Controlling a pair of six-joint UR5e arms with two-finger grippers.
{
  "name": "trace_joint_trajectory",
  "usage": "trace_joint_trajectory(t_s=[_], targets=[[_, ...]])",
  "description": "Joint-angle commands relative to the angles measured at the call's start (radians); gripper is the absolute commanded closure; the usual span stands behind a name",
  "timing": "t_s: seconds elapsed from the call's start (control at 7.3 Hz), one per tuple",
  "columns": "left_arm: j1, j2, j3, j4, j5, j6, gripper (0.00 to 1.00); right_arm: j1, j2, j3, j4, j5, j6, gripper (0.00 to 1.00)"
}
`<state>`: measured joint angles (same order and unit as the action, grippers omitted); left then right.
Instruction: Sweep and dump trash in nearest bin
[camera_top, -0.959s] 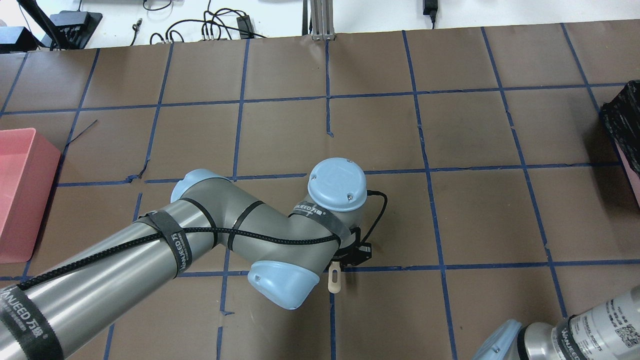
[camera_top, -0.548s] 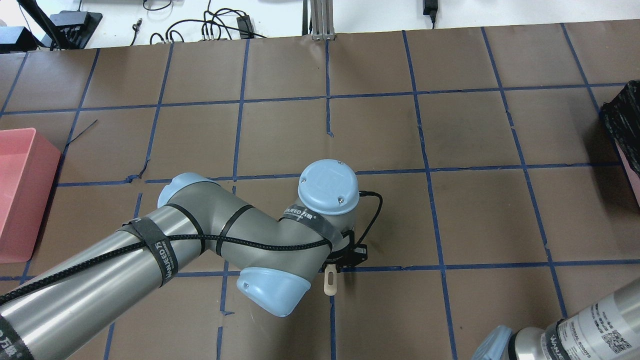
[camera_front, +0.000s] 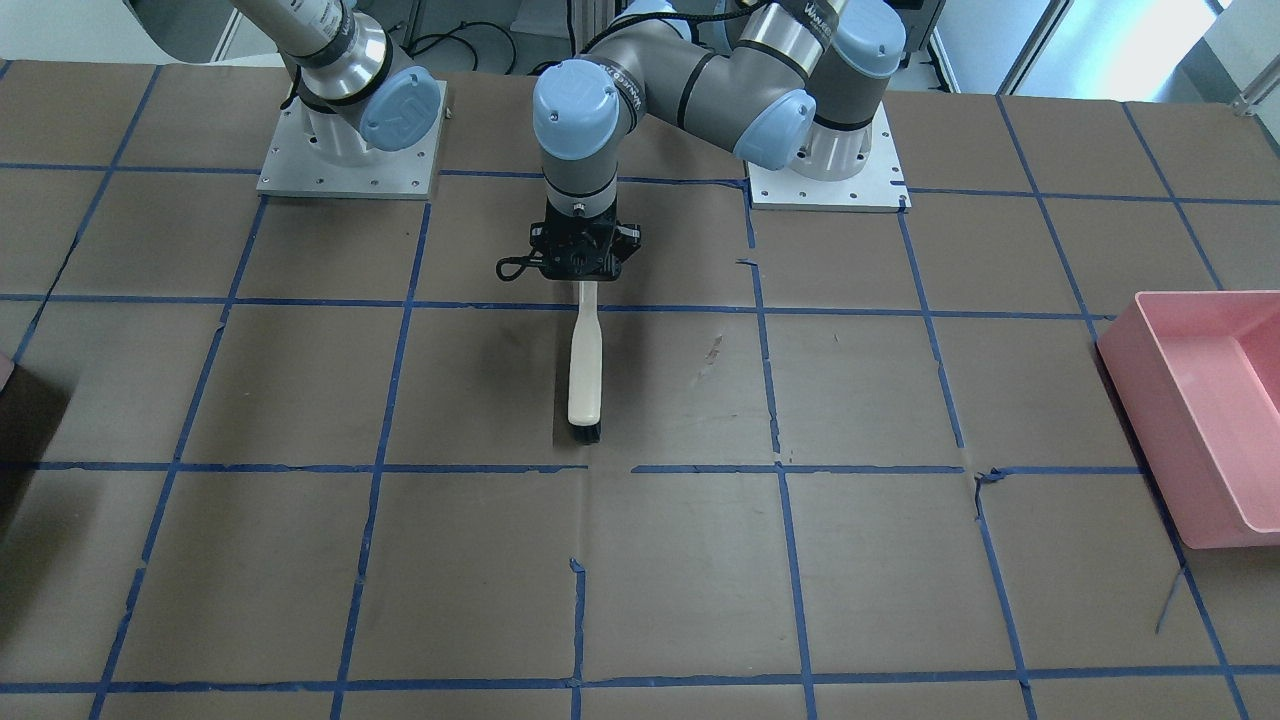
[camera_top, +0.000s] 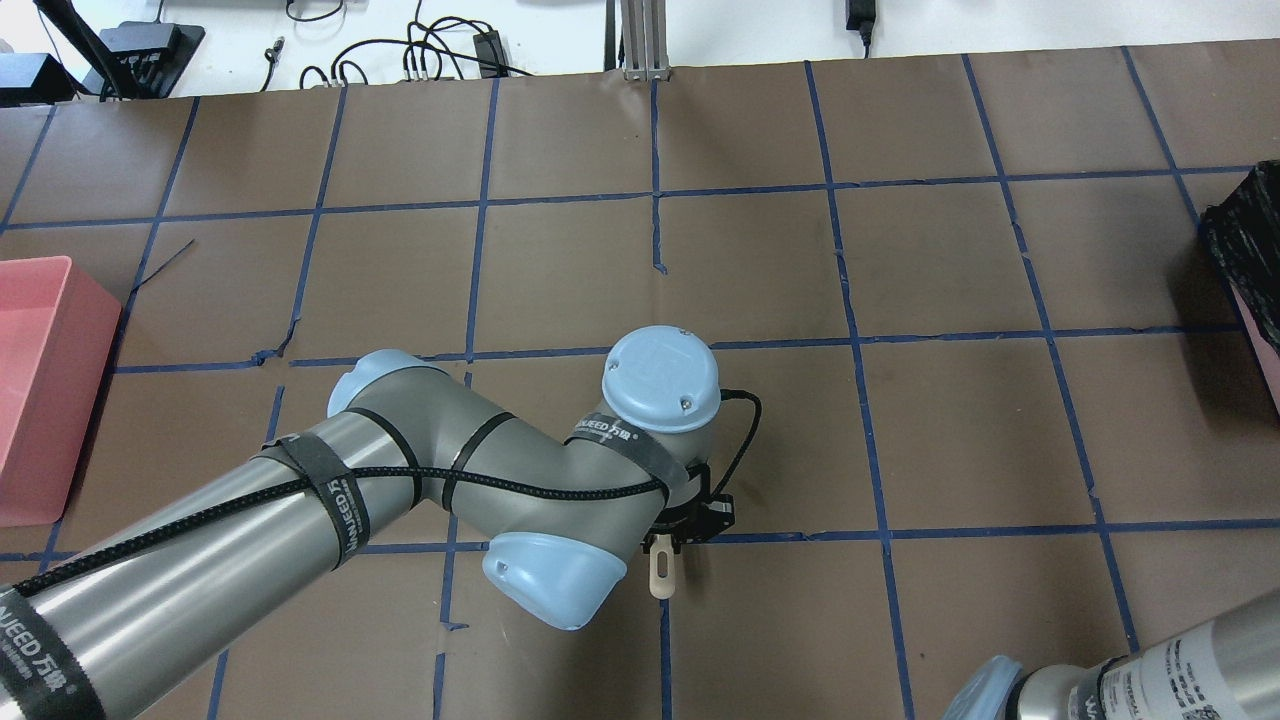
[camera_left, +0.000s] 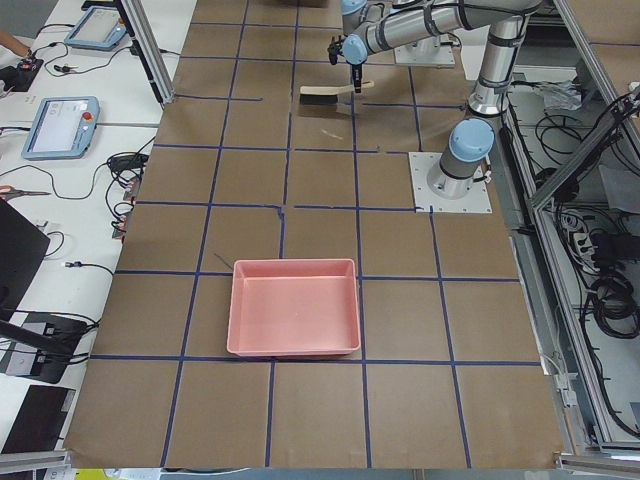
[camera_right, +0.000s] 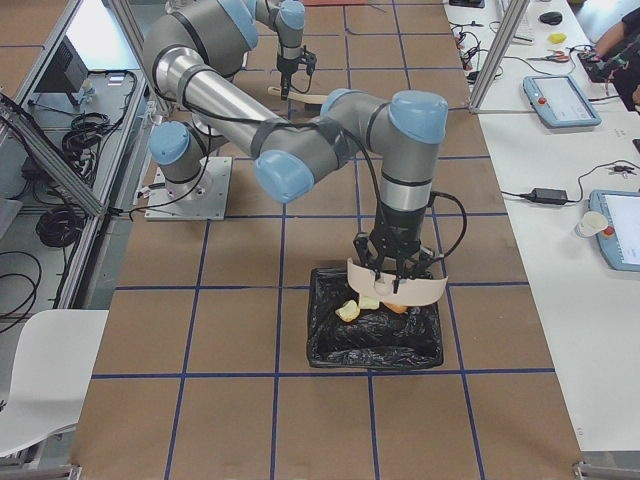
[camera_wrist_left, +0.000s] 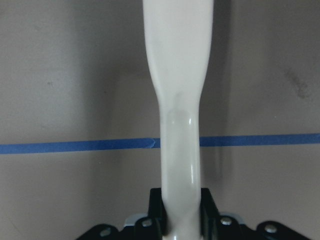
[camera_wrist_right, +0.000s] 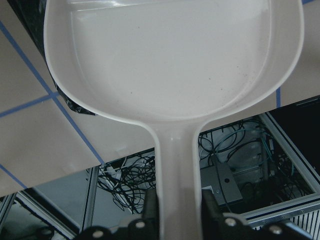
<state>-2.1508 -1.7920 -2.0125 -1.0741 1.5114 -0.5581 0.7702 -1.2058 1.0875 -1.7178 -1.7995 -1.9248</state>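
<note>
Pretty much done imo. Table (camera_front: 300, 560): no scraps on the brown paper in any view afaict. Pink tub (camera_left: 295, 345) at the left end has nothing in it, so not the one used. Bin (camera_right: 375, 345), black-bagged, sits at the table's right end. Dustpan (camera_wrist_right: 170, 65) hangs mouth-down right over it, and the wrist cam shows the pan bare. Brush (camera_front: 583, 370) is parked near the middle of the table's robot-side edge, pointing away from the robot, low over the paper (can't tell if the bristles touch), well apart from the bin. Trash (camera_right: 347, 311) is inside the bin: a few yellowish chunks on the liner, partly under the pan's lip. So the dump looks finished; prob only pulling back and putting the tools down is left.

Grippers: right gripper (camera_wrist_right: 178, 207) is clamped on the dustpan handle, a finger tight on each side, touching nothing else. Left gripper (camera_wrist_left: 180, 215) is clenched on the brush handle the same way.
</note>
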Motion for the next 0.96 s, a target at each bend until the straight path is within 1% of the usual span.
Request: trace_joint_trajectory(t_s=[0.0, 0.14, 0.27, 0.41, 0.55, 0.68, 0.82], targets=[[-0.001, -0.021, 0.003, 0.005, 0.009, -0.003, 0.66, 0.041, -0.156, 0.177, 0.093, 0.155, 0.267, 1.0], [-0.001, -0.018, 0.003, 0.002, 0.012, -0.002, 0.36, 0.067, -0.244, 0.292, 0.093, 0.191, 0.409, 1.0], [-0.001, -0.02, 0.005, 0.002, 0.013, -0.002, 0.24, 0.11, -0.312, 0.387, 0.09, 0.222, 0.56, 1.0], [-0.001, -0.018, 0.005, 0.002, 0.016, -0.002, 0.24, 0.147, -0.351, 0.444, 0.096, 0.259, 0.739, 1.0], [-0.001, -0.017, 0.009, 0.002, 0.015, -0.003, 0.24, 0.208, -0.369, 0.483, 0.098, 0.317, 0.927, 1.0], [-0.001, -0.017, 0.011, 0.002, 0.015, -0.003, 0.22, 0.294, -0.367, 0.536, 0.068, 0.342, 1.095, 1.0], [-0.001, -0.009, 0.017, 0.006, 0.015, -0.002, 0.21, 0.367, -0.353, 0.561, -0.01, 0.357, 1.285, 1.0]])
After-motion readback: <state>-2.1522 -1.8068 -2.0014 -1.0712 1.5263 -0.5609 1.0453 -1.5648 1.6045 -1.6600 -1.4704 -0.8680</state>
